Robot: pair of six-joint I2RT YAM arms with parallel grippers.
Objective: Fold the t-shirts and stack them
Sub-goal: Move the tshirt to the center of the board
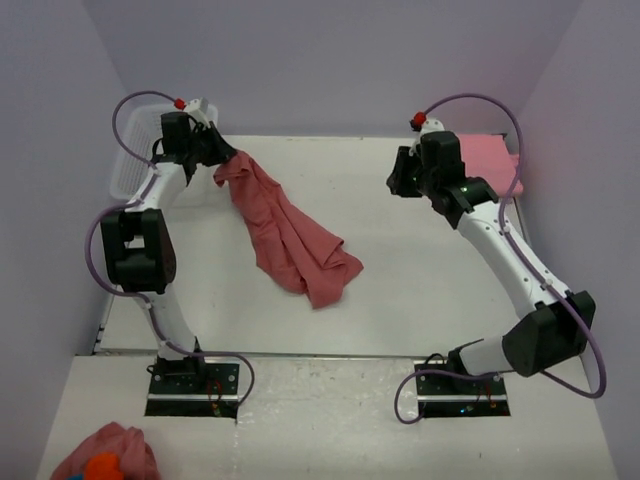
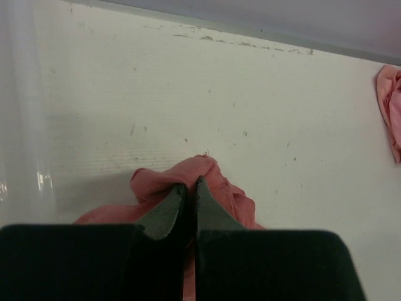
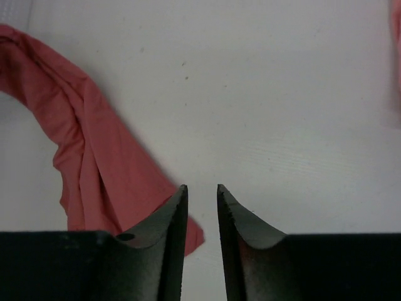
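Observation:
A dusty rose-red t-shirt hangs bunched from my left gripper and trails down to the table's middle. In the left wrist view the left gripper is shut on a fold of this t-shirt. A lighter pink t-shirt lies flat at the far right, behind my right arm; its edge shows in the left wrist view. My right gripper hovers at the back right, slightly open and empty. In the right wrist view the right gripper is above bare table, with the red t-shirt to its left.
A clear plastic bin stands at the far left behind the left arm. A small pink cloth lump with an orange patch lies at the near left, off the table. Purple walls close in the back and sides.

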